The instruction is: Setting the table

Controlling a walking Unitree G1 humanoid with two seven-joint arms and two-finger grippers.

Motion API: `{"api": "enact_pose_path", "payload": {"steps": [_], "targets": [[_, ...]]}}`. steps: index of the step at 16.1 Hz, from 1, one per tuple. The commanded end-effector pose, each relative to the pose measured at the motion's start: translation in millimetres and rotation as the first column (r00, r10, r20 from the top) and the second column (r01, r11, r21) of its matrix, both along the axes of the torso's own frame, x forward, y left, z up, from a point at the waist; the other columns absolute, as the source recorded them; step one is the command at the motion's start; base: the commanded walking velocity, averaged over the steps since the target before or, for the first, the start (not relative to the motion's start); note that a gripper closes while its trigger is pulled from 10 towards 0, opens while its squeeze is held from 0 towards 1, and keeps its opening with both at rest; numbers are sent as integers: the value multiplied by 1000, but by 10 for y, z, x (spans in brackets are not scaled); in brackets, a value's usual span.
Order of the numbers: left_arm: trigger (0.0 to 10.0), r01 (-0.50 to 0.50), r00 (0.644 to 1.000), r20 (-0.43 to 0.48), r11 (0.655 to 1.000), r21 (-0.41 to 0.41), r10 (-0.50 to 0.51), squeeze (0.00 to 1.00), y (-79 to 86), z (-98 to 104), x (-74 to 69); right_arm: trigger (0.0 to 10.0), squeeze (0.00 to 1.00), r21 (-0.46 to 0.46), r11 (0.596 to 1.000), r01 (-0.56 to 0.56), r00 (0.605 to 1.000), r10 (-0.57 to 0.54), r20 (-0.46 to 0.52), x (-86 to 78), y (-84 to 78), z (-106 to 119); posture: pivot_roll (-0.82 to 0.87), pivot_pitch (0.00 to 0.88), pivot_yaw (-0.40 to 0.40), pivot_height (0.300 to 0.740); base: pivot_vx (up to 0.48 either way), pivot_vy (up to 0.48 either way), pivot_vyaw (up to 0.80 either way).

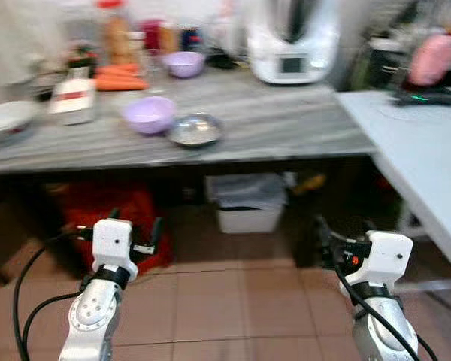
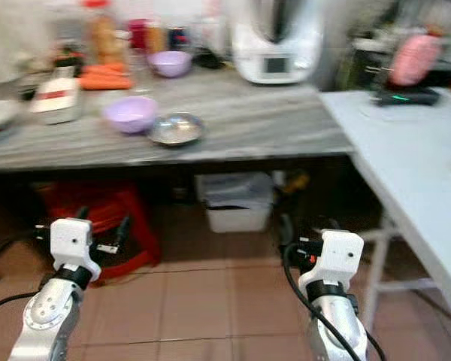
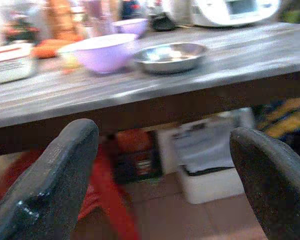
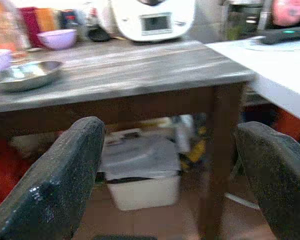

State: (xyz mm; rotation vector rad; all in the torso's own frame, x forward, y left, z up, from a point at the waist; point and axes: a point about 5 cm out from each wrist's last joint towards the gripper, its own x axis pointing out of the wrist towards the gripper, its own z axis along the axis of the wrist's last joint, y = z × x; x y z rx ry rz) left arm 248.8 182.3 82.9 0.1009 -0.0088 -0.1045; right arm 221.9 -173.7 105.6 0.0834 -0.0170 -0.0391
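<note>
The robot stands back from the grey worktop [image 1: 286, 124], both arms held over the tiled floor [image 1: 233, 301], so the task looks barely begun. The left gripper [image 3: 160, 170] and the right gripper [image 4: 170, 175] each have their jaws spread wide and carry nothing; both hang well short of the worktop edge and slightly above its level. The dishes wait on the worktop: a lilac bowl [image 1: 149, 114] sits just beside a steel bowl [image 1: 195, 129], a second lilac bowl [image 1: 183, 63] stands further back near the white appliance [image 1: 293, 41], and a white dish [image 1: 7, 119] lies at the far left. To the right, the white table [image 1: 413, 150] seems the likely place to be set, and no dish is seen on its near part. By the look of it, everything is left: approach, pick up a bowl, carry it across.
</note>
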Motion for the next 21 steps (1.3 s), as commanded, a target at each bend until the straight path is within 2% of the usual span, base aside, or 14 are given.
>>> {"api": "enact_pose_path", "payload": {"steps": [1, 5, 8, 14, 21], "targets": [[10000, -1, 1000, -1, 1000, -11, 1, 0, 18, 19, 13, 10000, 0, 14, 1000, -3, 1000, 3, -7, 10, 8, -11, -10, 0, 21, 740, 0, 0, -800], [10000, -45, 999, -26, 999, 13, 45, 0, 64, -21, 19, 10000, 0, 27, 1000, -6, 1000, 7, -16, 13, 9, -30, -5, 0, 18, 740, 0, 0, -106], [10000, -51, 998, -34, 999, 15, 52, 0, 76, -31, 24, 10000, 0, 36, 999, -4, 1000, 5, -21, 10, 15, -42, -4, 0, 22, 740, -257, 0, 0], [10000, -42, 998, -43, 999, 17, 43, 0, 70, -43, 39, 10000, 0, 44, 999, 4, 1000, -3, -23, 12, 14, -51, -8, 0, 27, 740, -316, 0, 0], [10000, 21, 1000, -18, 999, 38, -20, 0, 26, -20, 53, 10000, 0, 45, 999, 0, 1000, 1, -23, 26, 4, -45, -8, 0, 28, 740, 0, 0, 0]]}}
